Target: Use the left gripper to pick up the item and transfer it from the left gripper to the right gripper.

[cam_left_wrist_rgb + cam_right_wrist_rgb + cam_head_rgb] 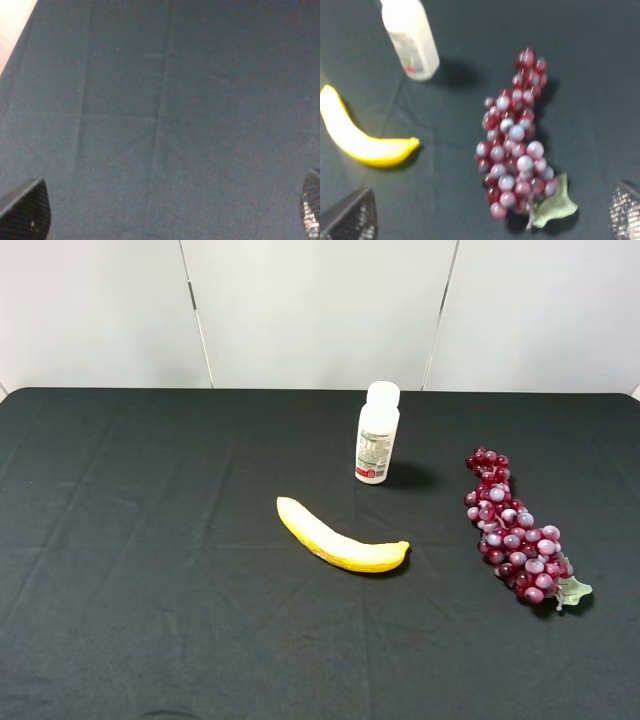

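Note:
The bunch of dark-red and purple grapes (515, 535) with a green leaf lies on the black cloth at the right. It also shows in the right wrist view (512, 145). My right gripper (486, 220) hovers above the cloth beside the leaf end, jaws wide apart and empty. My left gripper (167, 217) is over bare black cloth, jaws wide apart and empty, with no grapes in its view. Neither arm shows in the exterior high view.
A yellow banana (340, 540) lies at the middle of the table and shows in the right wrist view (355, 137). A white pill bottle (377, 435) stands behind it, left of the grapes (410, 40). The table's black cloth (150, 560) ends at a white wall behind.

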